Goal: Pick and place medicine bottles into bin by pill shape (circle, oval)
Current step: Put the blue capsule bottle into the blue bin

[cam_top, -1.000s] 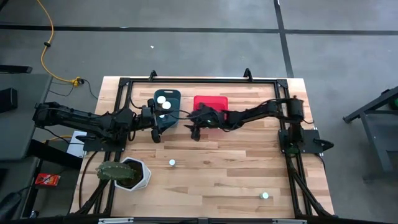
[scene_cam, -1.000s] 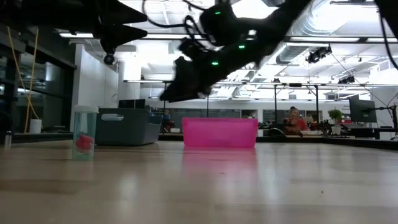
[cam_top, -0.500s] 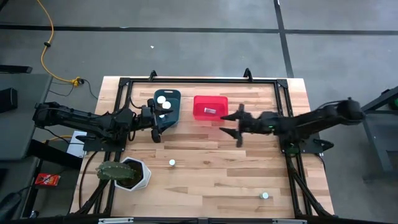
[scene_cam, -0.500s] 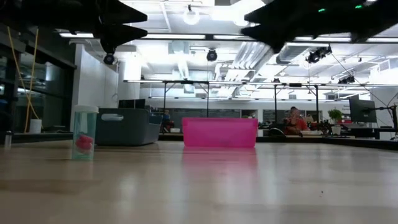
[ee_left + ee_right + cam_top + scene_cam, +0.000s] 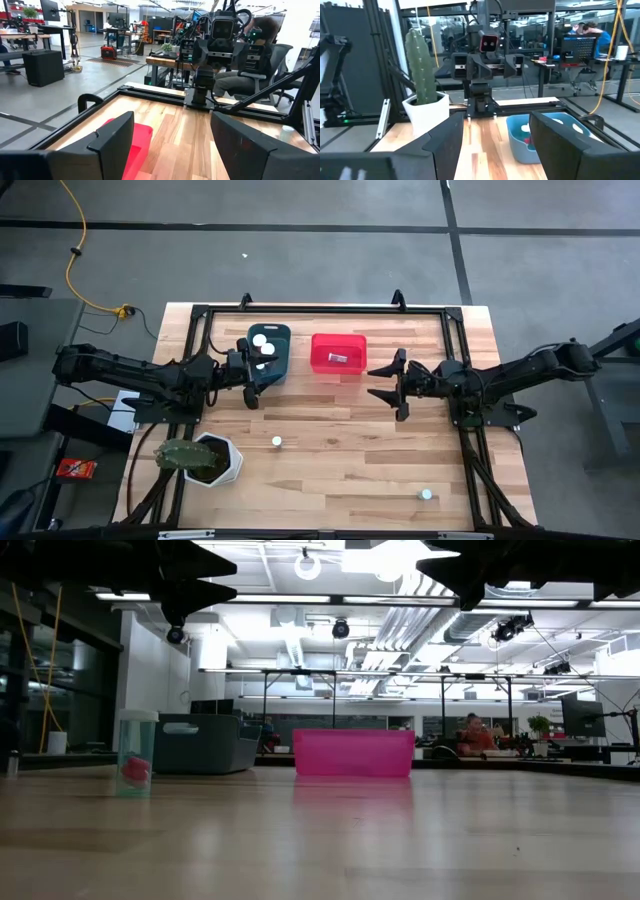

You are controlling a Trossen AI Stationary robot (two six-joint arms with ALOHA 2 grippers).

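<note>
- We see the right gripper (image 5: 390, 383) hanging above bare table just to the right of the red bin (image 5: 338, 353), fingers spread wide and holding nothing.
- Inside that red bin lies one small bottle (image 5: 338, 358) on its side.
- The left gripper (image 5: 257, 380) sits at the near edge of the teal bin (image 5: 280, 334), over the table; its wrist view shows the two fingers well apart with nothing between them.
- Three white-capped bottles (image 5: 260, 344) are in the teal bin, and the right wrist view picks up pale caps inside it too.
- Two loose bottles are left for us on the wood: the first (image 5: 277, 442) stands near the middle, just right of the white hexagonal pot (image 5: 232, 460) with its cactus (image 5: 180, 456); the second (image 5: 427, 494) is by the near right corner, well apart from everything.
- From the low view, the first loose bottle (image 5: 136, 752) stands upright at left, clear-bodied with something pink inside.
- We judge these bottles to be light, rigid and smooth-sided, so they should tip or skate easily if nudged.
- Our pick would be across the body just under the cap, fingers coming straight down, squeezing gently since the plastic looks slick.
- For the right arm, we reckon the near-right bottle is the natural reach.
</note>
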